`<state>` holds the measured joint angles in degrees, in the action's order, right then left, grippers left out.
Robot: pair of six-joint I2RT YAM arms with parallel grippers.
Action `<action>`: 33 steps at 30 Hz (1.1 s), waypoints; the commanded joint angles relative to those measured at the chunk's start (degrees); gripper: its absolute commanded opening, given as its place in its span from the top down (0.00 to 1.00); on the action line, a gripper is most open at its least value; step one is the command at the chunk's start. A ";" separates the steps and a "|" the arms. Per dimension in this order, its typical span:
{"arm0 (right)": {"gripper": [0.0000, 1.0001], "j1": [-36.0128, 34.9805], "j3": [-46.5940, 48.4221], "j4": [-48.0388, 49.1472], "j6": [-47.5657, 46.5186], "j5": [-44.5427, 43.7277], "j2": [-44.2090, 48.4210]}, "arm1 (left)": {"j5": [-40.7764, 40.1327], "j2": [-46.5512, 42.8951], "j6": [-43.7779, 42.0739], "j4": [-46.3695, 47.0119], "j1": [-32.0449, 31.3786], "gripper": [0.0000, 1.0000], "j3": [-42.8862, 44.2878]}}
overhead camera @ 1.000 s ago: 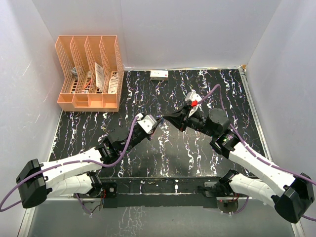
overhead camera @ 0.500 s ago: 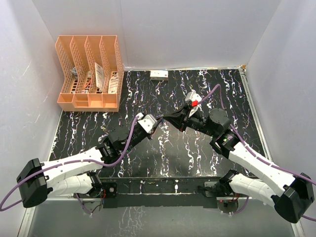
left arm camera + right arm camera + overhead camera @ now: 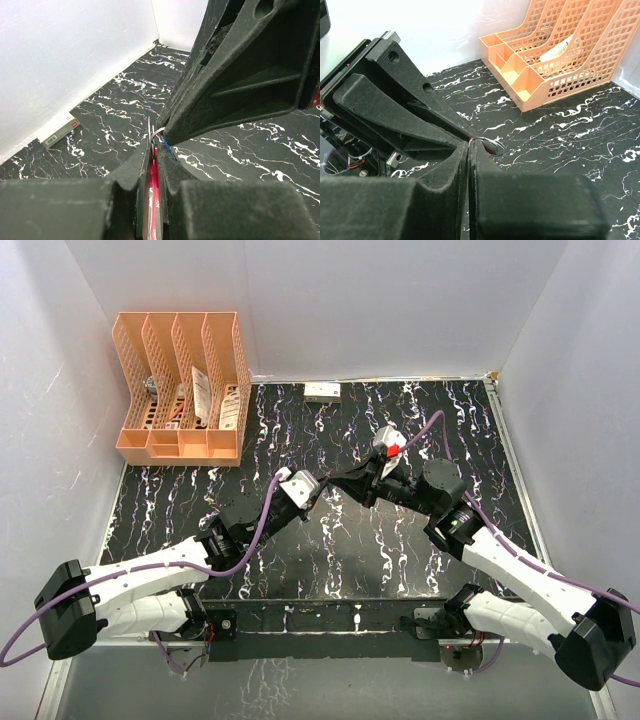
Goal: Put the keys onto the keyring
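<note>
**Worktop** point(image 3: 250, 570): black slab veined in white, walled in white on three sides. It carries all the items below.

**File rack** point(image 3: 180, 390): orange plastic lattice with four slots, in the far left corner, well apart from the work. The papers in its slots are not legible.

**Left tool** point(image 3: 154, 165): black two-finger gripper, raised over mid-worktop, its fingers pinching the strap of the keyring. Judged purpose: to hold the ring out stiff and clear of the surface so the other arm can work at it.

**Right tool** point(image 3: 468, 150): black two-finger gripper, nose to nose with the left tool, fingers pressed together. Only a thin sliver shows at the tips, and what lies between them cannot be told. Judged purpose: to feed a key on or to part the coil; the views do not settle which.

**Box** point(image 3: 322, 391): small, white and flat, at the back wall, not involved.

**Strap** point(image 3: 152, 210): narrow red-pink tag, edge-on between the left fingers and mostly hidden by them.

**Ring** point(image 3: 157, 131): thin silver wire loop projecting past the left fingertips, meeting the right tool's tip and partly covered by it.

**Blue key** point(image 3: 168, 148): bright blue sliver just beside the ring, under the right tool. Whether it is threaded on or merely alongside cannot be told.

**Silvery-white key**: not made out in any view. From above, the meeting point is in view but too small to make out detail.
</note>
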<state>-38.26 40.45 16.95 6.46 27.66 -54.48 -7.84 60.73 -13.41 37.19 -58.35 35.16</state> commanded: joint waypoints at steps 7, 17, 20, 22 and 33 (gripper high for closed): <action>1.00 -0.40 1.73 2.82 -1.72 3.90 -0.35 | 0.16 0.32 0.49 1.56 0.16 1.00 2.97; 0.95 -0.50 2.35 1.47 -2.15 6.03 -0.54 | -1.36 -0.08 0.19 3.21 0.17 1.00 2.32; 0.85 -0.45 2.53 1.05 -1.99 6.38 -0.48 | -1.70 -0.26 -0.18 3.69 0.16 1.00 2.20; 0.81 -0.45 2.53 1.02 -1.76 6.53 -0.17 | -1.88 -0.26 -0.41 3.86 0.12 1.00 2.33; 0.77 -0.48 1.27 -1.60 -1.87 -0.88 6.25 | -3.00 -1.27 -1.36 5.89 0.16 1.00 1.10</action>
<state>-38.28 40.49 15.16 4.82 30.98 -51.40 -9.85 61.36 -14.11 39.59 -58.35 35.57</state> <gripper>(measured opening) 0.228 0.048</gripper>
